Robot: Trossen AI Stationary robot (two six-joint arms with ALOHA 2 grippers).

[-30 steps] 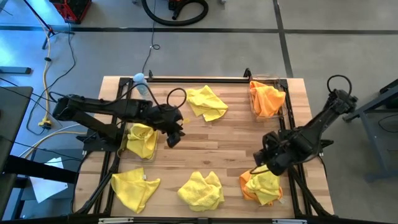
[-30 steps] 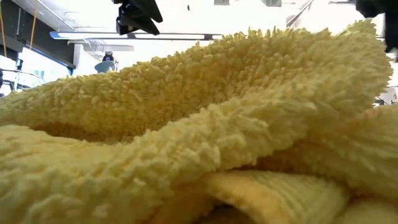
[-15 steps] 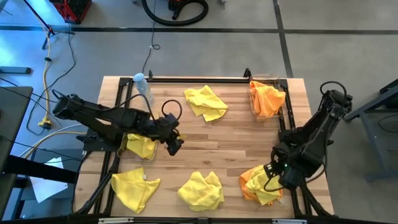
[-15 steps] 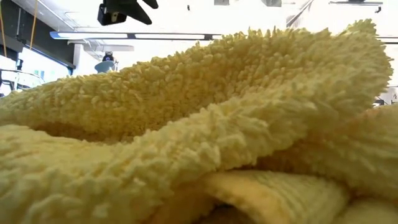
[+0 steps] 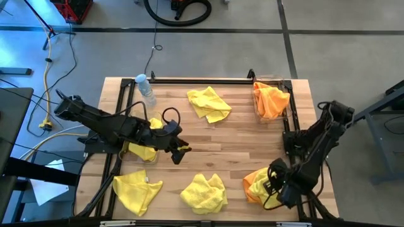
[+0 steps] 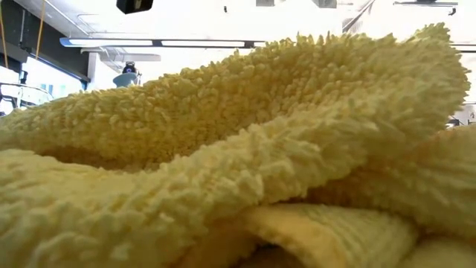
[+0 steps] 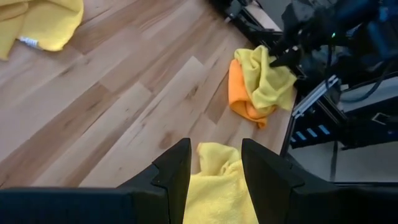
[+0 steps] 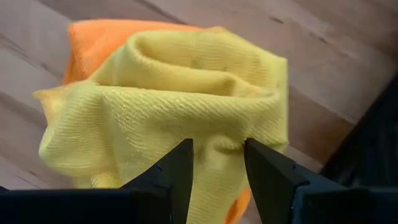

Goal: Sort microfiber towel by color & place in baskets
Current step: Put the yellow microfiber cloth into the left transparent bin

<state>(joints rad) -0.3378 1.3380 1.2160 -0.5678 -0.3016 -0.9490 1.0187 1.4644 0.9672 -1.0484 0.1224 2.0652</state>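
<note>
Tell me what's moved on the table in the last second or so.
The right end effector has swung toward the table's near edge, to the yellow-on-orange towel pile, jaws apart, gripping nothing. The left end effector has drifted toward the near side and the centre, jaws apart, above bare wood. All the towels, both baskets and the bottle stayed put.

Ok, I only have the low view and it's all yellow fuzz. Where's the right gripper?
Observer: The right gripper is at the table's front-right corner, over a yellow towel lying on an orange towel.
Operator: Is it gripping yet?
Observer: No, its jaws stand open just above the yellow fold.
Operator: And the left one?
Observer: The left gripper hangs open and empty mid-table, above bare wood.
Operator: Anything sorted?
Observer: One orange cloth sits in the back-right basket.
</note>
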